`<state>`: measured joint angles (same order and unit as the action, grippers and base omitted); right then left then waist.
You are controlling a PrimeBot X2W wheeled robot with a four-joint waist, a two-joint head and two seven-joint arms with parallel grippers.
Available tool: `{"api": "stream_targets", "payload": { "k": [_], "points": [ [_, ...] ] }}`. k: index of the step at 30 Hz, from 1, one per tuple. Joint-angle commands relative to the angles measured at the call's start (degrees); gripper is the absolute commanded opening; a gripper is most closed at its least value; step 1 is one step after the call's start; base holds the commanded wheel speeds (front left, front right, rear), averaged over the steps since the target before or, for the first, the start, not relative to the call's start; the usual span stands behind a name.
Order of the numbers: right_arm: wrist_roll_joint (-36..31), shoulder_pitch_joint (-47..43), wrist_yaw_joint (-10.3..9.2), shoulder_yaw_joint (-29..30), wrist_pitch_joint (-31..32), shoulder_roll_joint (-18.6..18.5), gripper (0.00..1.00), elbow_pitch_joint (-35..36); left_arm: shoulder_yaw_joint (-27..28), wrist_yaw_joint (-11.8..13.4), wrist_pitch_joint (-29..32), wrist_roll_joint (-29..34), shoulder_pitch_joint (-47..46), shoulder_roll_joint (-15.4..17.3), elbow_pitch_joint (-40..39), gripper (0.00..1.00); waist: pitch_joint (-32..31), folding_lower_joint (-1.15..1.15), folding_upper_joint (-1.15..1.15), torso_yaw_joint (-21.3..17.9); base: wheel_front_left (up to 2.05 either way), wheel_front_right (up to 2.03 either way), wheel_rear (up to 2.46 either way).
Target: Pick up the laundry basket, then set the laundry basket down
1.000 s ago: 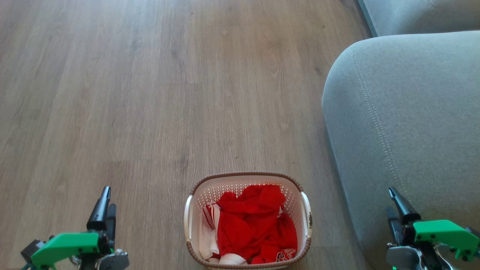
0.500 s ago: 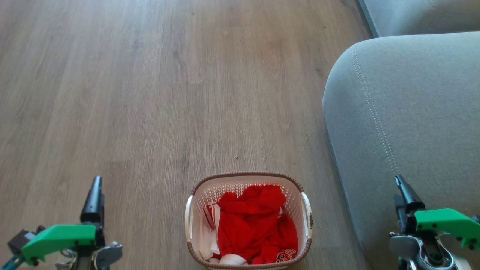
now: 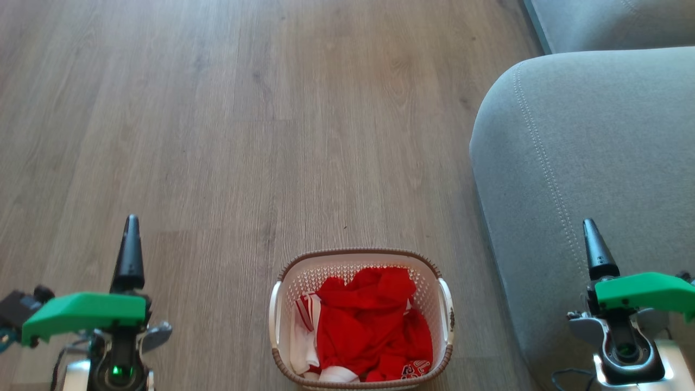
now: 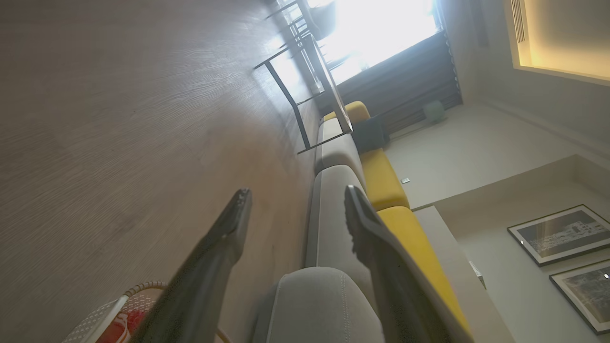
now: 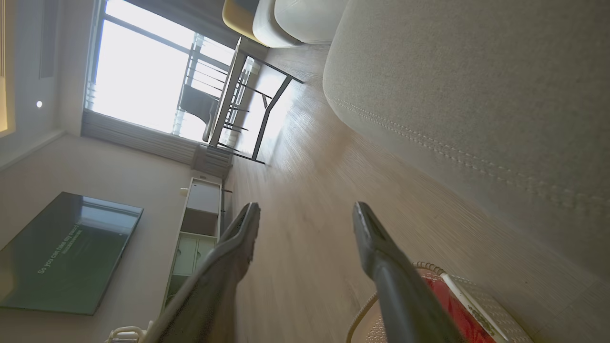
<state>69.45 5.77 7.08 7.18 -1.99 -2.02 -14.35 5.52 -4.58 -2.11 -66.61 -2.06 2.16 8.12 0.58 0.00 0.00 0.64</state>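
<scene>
Basket [image 3: 358, 252] sits on the wood floor [image 3: 260, 136], low in the middle of the head view, just beside the grey sofa [image 3: 586, 163] on the robot's right. Red and white clothes [image 3: 369, 326] lie bunched inside it. The left fingers [image 3: 128, 255] hang over the floor well to the basket's left. The right fingers [image 3: 596, 252] hang over the sofa's edge, well to its right. Neither pair touches the basket. In the wrist views each pair stands spread wide with nothing held between, and a corner of the basket shows at the bottom.
</scene>
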Motion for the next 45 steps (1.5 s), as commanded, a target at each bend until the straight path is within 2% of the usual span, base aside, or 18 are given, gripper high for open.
{"api": "stream_targets", "payload": {
  "k": [1,11,22,27,41,45],
  "points": [
    [-1.95,3.45,0.17,-0.67,-0.68,-0.47,1.00,2.65,0.22,0.27,-0.56,1.90,-3.48,0.52,-3.10,1.00,0.06,0.00,0.00,0.02,0.00,0.00,0.00],
    [-14.67,4.71,0.21,-2.72,-2.36,-0.52,1.00,6.63,-4.36,4.53,-2.23,13.55,-4.40,0.55,-8.28,1.00,0.65,0.00,0.00,0.32,0.00,0.00,0.00],
    [-29.88,5.45,0.24,-7.42,-4.20,-0.58,1.00,8.81,-11.22,7.05,-4.08,28.49,-5.72,0.76,-9.90,1.00,1.00,0.00,0.00,0.60,0.00,0.00,0.00],
    [-35.10,5.68,0.25,-9.13,-4.87,-0.60,1.00,8.80,-14.41,9.18,-4.75,32.86,-6.22,1.80,-9.64,1.00,0.93,0.00,0.00,0.70,0.00,0.00,0.00],
    [-49.97,6.02,0.30,-14.64,-7.22,-0.68,1.00,8.04,-26.83,18.46,-7.09,44.12,-9.06,6.77,-7.63,1.00,0.56,0.00,0.00,0.81,0.00,0.00,0.00],
    [-53.63,6.09,0.31,-16.22,-7.89,-0.70,1.00,6.96,-30.64,19.56,-7.76,46.29,-9.89,8.16,-4.68,1.00,0.44,0.00,0.00,0.71,0.00,0.00,0.00]
  ]
}}
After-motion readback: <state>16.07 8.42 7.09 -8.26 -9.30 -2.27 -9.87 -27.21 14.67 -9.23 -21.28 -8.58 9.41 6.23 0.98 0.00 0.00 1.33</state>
